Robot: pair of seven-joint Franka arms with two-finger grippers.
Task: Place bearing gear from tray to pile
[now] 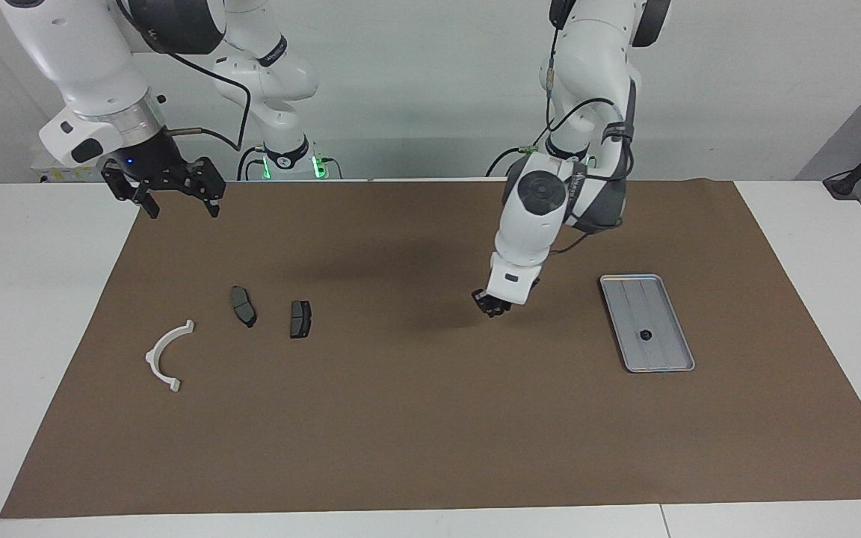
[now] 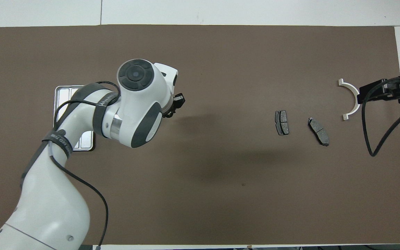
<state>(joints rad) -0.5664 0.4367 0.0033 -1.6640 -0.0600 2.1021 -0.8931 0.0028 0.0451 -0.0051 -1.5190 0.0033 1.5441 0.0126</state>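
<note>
Carry step, I judge: left hand [image 1: 492, 305] hangs over the counter between tray [image 1: 662, 355] and pile [image 1: 243, 306]; whether it grips anything I cannot tell. 1 gear [image 1: 645, 335] lies on the tray. Right hand [image 1: 179, 200] waits open. Next calls for reaching the pile and releasing.

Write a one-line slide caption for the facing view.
Left end effector crosses the brown mat from the tray toward the pile; right end effector waits open.

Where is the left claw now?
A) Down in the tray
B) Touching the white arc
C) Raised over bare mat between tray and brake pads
C: the left claw hangs over brown mat, clear of the tray and brake pads.
</note>
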